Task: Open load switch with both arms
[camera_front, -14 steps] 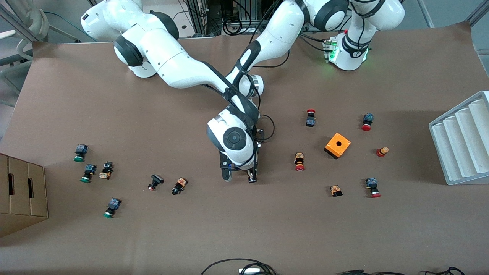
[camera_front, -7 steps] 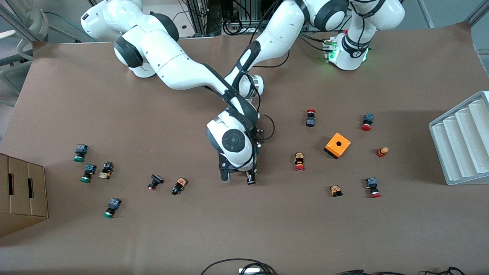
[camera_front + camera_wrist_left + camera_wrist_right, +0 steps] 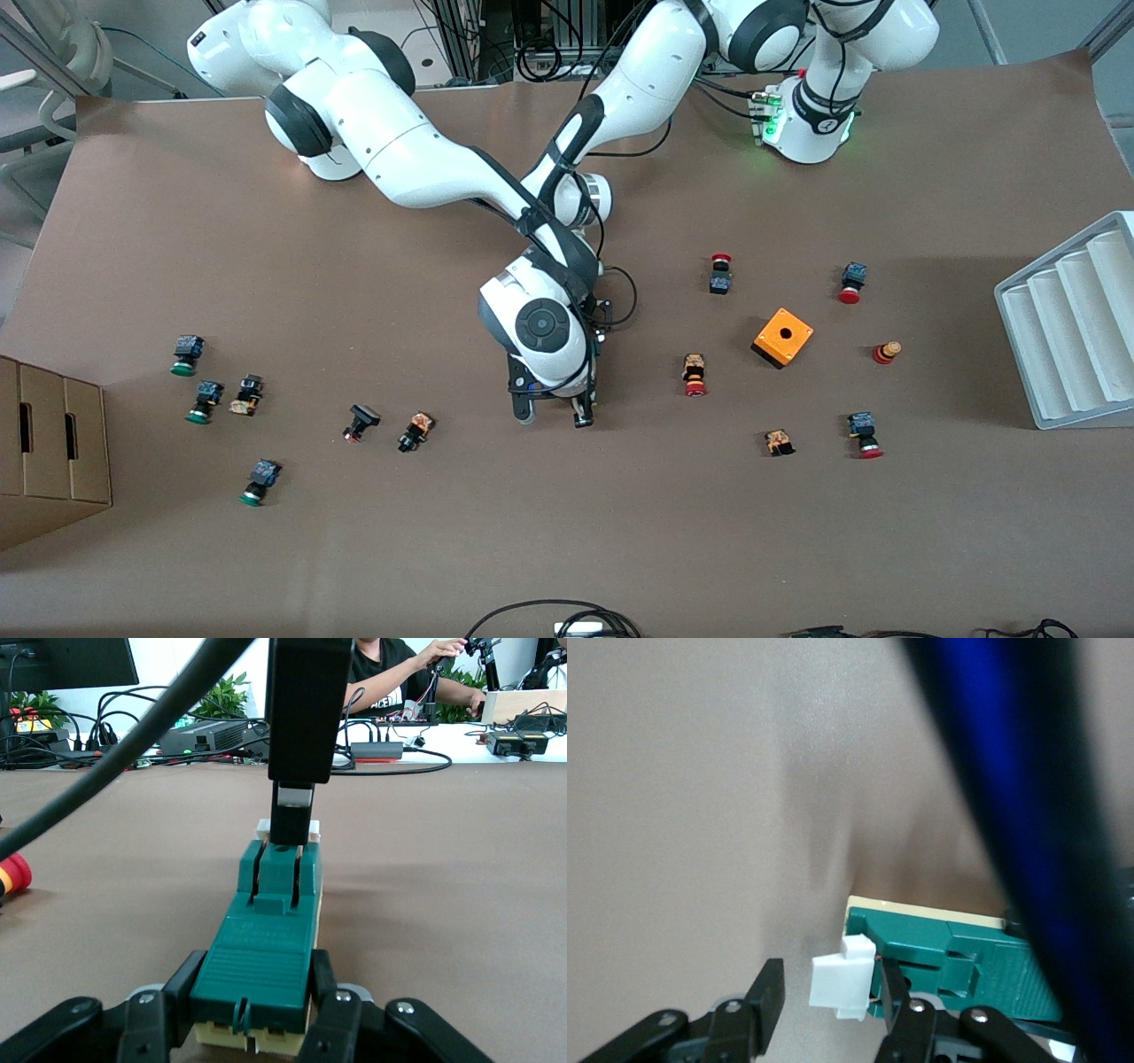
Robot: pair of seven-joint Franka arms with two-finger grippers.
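Note:
In the left wrist view the load switch [image 3: 266,948], a narrow dark-green block on a cream base, lies on the brown table. My left gripper [image 3: 257,992] is shut on its near end. At its other end sits the white tab [image 3: 312,827], and a black finger [image 3: 297,771] of my right gripper comes down onto it. In the right wrist view my right gripper [image 3: 828,992] is open around the white tab [image 3: 843,983]. The tab rests against one finger, with a gap to the other. In the front view my right gripper [image 3: 553,415] points down at mid-table, and the right hand hides the switch and my left gripper.
Red-capped push buttons [image 3: 695,375] and an orange box [image 3: 783,337] lie toward the left arm's end. Green-capped push buttons [image 3: 204,401] lie toward the right arm's end. A white ribbed tray [image 3: 1072,328] and a cardboard box [image 3: 53,443] stand at the table's two ends.
The right hand has shifted very slightly over the switch. The left arm has not moved.

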